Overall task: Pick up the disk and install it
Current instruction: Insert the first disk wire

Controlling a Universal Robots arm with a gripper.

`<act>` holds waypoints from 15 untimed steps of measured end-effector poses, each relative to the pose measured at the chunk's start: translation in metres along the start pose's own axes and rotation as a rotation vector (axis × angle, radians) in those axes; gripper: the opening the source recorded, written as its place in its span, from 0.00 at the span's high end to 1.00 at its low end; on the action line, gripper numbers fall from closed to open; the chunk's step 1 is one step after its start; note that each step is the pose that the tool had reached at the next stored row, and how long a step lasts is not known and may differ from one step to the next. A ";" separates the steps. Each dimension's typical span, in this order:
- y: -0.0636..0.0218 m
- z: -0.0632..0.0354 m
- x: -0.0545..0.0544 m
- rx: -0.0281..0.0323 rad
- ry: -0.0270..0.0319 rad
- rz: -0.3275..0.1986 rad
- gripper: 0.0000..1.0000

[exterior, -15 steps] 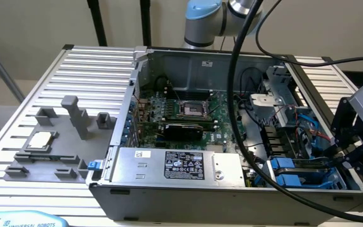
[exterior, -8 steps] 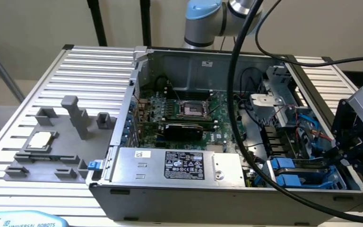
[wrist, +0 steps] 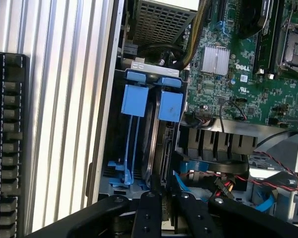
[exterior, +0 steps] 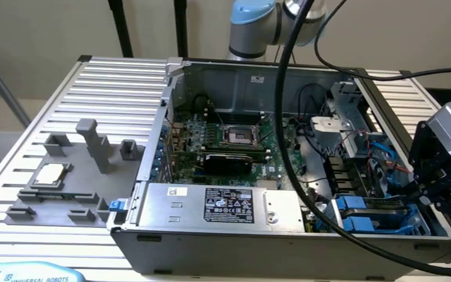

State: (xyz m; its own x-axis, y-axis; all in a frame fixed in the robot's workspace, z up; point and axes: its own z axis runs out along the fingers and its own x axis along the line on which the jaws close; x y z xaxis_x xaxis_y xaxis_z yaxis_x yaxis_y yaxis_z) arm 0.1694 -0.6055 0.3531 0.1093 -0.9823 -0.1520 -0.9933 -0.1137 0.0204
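Presently the gripper (wrist: 165, 187) is open just short of the near edge of the disk (wrist: 169, 106). The disk stands on edge in the drive bay (wrist: 114, 173), straight ahead of the gripper, just beside a second blue carrier (wrist: 135, 100).

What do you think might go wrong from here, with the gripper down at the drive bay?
The gripper sits right beside loose red and black wires; it might snag them. The disk stands close to the neighbouring blue carrier in the bay, so any tilt might jam one against the other.
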 end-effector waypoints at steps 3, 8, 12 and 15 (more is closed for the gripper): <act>0.0093 0.0001 -0.001 -0.0002 0.0000 -0.001 0.82; 0.0203 0.0011 -0.005 -0.0020 0.0170 0.000 0.82; 0.0226 0.0023 -0.005 -0.0047 0.0448 0.004 0.82; 0.0228 0.0033 -0.006 -0.0048 0.0533 0.011 0.82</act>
State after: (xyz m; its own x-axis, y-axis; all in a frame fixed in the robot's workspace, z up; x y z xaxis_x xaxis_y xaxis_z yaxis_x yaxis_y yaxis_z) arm 0.1460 -0.6016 0.3512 0.1008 -0.9900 -0.0989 -0.9942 -0.1038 0.0265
